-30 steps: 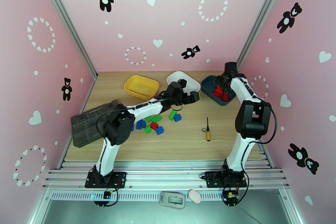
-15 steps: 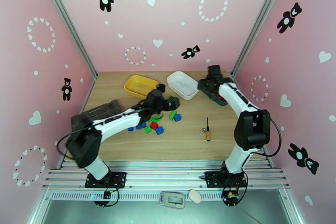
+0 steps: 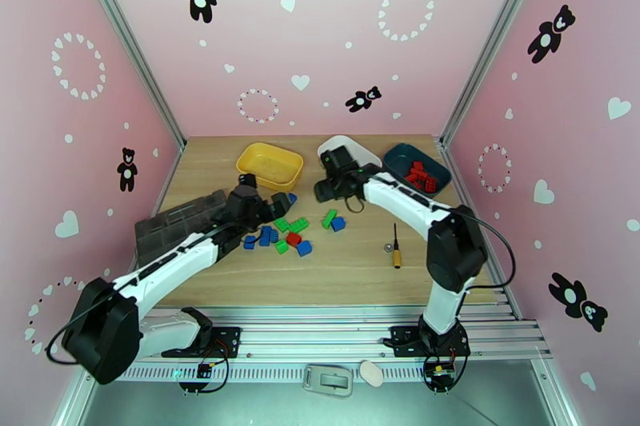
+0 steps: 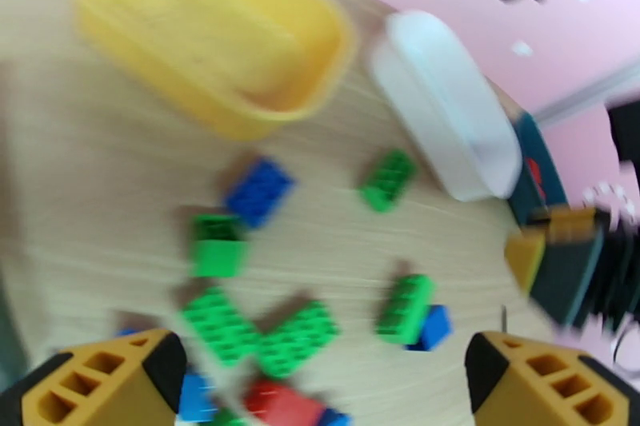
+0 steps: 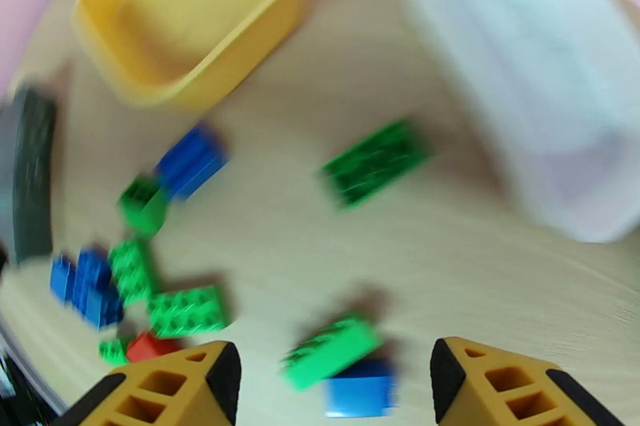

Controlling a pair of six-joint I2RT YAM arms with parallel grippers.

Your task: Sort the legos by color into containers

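Loose legos lie mid-table: a green brick [image 3: 328, 218], a blue brick [image 3: 338, 223], a red brick [image 3: 294, 239] and others around them. The teal bin [image 3: 436, 164] at the back right holds red bricks [image 3: 418, 174]. The yellow bin [image 3: 270, 165] and the white bin [image 3: 358, 150] look empty. My left gripper [image 3: 274, 204] hovers open at the pile's left edge. My right gripper [image 3: 324, 189] hovers open just in front of the white bin. Both wrist views are blurred. In the left wrist view the gripper [image 4: 320, 356] spans green bricks [image 4: 300, 336]. In the right wrist view the gripper [image 5: 336, 364] spans a green brick [image 5: 332, 349] and a blue one [image 5: 360, 396].
A dark grey organizer box [image 3: 172, 228] sits at the left table edge under my left arm. A yellow-handled screwdriver [image 3: 396, 248] with a small round part beside it lies right of the pile. Pink walls close in both sides and the back.
My left arm swung back from the white bin to the pile's left side. My right arm left the teal bin and moved left, to just in front of the white bin, toward the pile.
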